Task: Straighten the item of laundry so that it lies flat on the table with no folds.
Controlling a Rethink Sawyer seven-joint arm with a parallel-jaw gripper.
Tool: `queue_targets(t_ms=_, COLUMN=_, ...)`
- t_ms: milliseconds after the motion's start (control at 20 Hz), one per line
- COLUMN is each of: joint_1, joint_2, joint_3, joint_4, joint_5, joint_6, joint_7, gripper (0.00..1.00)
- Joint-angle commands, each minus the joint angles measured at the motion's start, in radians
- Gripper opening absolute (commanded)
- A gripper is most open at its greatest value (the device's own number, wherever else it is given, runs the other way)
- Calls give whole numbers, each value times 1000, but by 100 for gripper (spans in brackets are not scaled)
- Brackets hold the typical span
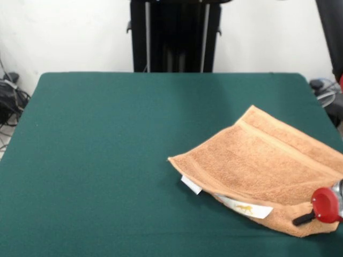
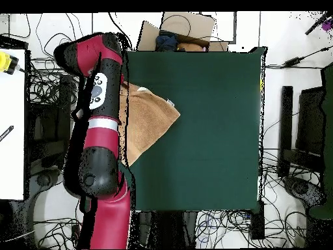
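From the front camera, you have the towel (image 1: 268, 166) lying at about four o'clock on the green table (image 1: 107, 160), reaching the table's right edge. It is not flat: an upper layer is doubled over a lower one, and the folded corner points toward nine o'clock, near the table's middle. A woven band runs along the towel's upper edge from about eleven toward four o'clock. Two white tags show at the lower edge of the fold, a small one (image 1: 191, 184) at the corner and a longer one (image 1: 245, 208) with a small yellow mark toward five o'clock. At the right edge you see a red knob with a black stub (image 1: 320, 208) just over the towel's lower right corner; the stub is the gripper's tips, but you cannot tell how wide the claw stands or whether it has hold of the cloth.

From the overhead camera, the towel (image 2: 151, 124) sits at roughly ten o'clock on the table (image 2: 208, 143), against its left edge, a corner pointing toward three o'clock. The red and black arm (image 2: 101, 130) runs along that left side from six toward twelve o'clock, covering the towel's outer part. Cables litter the floor around the table.
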Motion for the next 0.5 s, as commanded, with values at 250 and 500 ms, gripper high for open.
queue_targets(t_ms=250, joint_1=-43, joint_2=-48, joint_3=-618, joint_4=96, joint_5=445, joint_6=179, joint_7=-414, gripper=0)
queue_targets(t_ms=500, joint_1=-60, joint_2=-68, joint_3=-756, joint_4=121, joint_5=567, joint_6=224, joint_7=-499, gripper=0)
